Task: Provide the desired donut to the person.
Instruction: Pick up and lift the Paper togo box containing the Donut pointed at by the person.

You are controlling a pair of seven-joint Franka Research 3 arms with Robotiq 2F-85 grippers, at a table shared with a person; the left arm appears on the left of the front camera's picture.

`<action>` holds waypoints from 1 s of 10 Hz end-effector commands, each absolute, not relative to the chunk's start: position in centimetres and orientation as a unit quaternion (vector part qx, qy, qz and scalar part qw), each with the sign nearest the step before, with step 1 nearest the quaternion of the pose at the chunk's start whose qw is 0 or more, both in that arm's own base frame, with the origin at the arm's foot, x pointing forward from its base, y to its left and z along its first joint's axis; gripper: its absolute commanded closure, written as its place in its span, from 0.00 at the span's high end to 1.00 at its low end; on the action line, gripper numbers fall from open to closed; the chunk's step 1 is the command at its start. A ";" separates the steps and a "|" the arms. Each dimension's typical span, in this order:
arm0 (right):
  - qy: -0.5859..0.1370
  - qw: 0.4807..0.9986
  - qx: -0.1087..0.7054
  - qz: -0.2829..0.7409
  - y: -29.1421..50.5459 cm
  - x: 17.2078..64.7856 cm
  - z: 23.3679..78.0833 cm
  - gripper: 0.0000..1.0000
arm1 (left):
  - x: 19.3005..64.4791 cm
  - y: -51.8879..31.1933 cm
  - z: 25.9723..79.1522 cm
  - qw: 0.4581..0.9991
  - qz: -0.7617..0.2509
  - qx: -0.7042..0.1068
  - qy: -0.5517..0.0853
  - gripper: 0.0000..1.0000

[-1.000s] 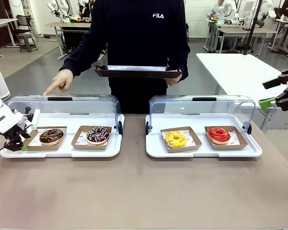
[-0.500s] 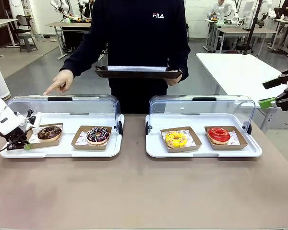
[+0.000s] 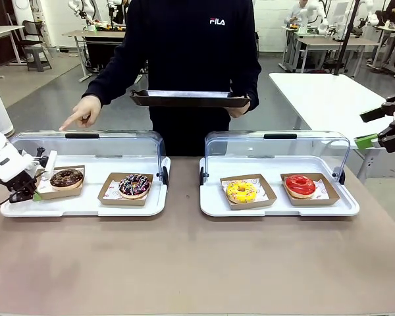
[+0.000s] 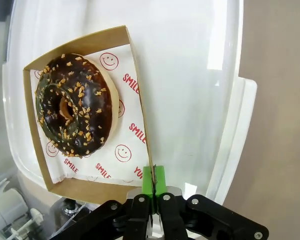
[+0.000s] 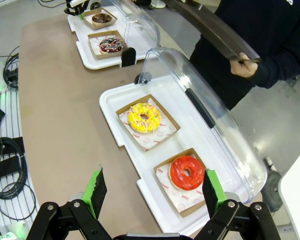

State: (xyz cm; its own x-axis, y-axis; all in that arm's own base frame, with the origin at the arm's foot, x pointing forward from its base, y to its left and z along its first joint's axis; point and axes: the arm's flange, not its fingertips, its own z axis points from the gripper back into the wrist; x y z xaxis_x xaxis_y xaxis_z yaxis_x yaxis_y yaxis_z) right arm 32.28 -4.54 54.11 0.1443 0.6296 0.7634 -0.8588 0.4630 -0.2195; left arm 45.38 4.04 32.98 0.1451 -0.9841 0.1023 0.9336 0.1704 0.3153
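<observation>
A chocolate donut with nut crumbs (image 3: 66,178) (image 4: 72,112) lies in a brown cardboard tray (image 3: 51,193) (image 4: 138,90) at the left end of the left white display tray (image 3: 85,208). My left gripper (image 3: 34,191) (image 4: 153,175) is shut on that cardboard tray's side wall, and the tray stands slightly raised and tilted. The person (image 3: 191,46) stands at the far side, pointing a hand (image 3: 83,112) down over the left case and holding a dark serving tray (image 3: 187,99). My right gripper (image 3: 380,131) (image 5: 152,187) hangs open off the table's right side, holding nothing.
A sprinkled chocolate donut (image 3: 134,185) sits beside the held one. The right display tray (image 3: 276,209) carries a yellow donut (image 3: 241,191) (image 5: 144,117) and a red donut (image 3: 300,185) (image 5: 186,172). Clear lids (image 3: 85,141) stand open behind both trays.
My left gripper has closed on the cardboard tray's wall and lifted it a little; the tray with the chocolate donut now sits higher and tilted. The right arm and the person have not moved.
</observation>
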 end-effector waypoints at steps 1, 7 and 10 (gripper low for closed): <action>-0.425 0.738 0.143 0.504 -4.4 32.5 54.0 1.00 | 42.5 4.7 34.7 0.737 -0.650 0.064 -0.175 0.00; -0.425 0.738 0.143 0.504 -4.4 32.5 54.0 1.00 | 29.0 10.7 45.2 0.708 -0.681 -0.046 -0.177 0.00; -0.425 0.738 0.143 0.504 -4.4 32.5 54.0 1.00 | 25.2 10.8 49.8 0.690 -0.690 0.008 -0.218 0.00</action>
State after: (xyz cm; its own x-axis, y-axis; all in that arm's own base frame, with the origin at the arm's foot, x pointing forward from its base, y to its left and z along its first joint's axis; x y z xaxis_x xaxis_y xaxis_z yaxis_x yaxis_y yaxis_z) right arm 32.28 -4.50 54.10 0.1445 0.6307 0.7624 -0.8592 0.4621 -0.2194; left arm 27.71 12.13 51.61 -0.0081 -0.9485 0.3168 0.9646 0.0762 0.2526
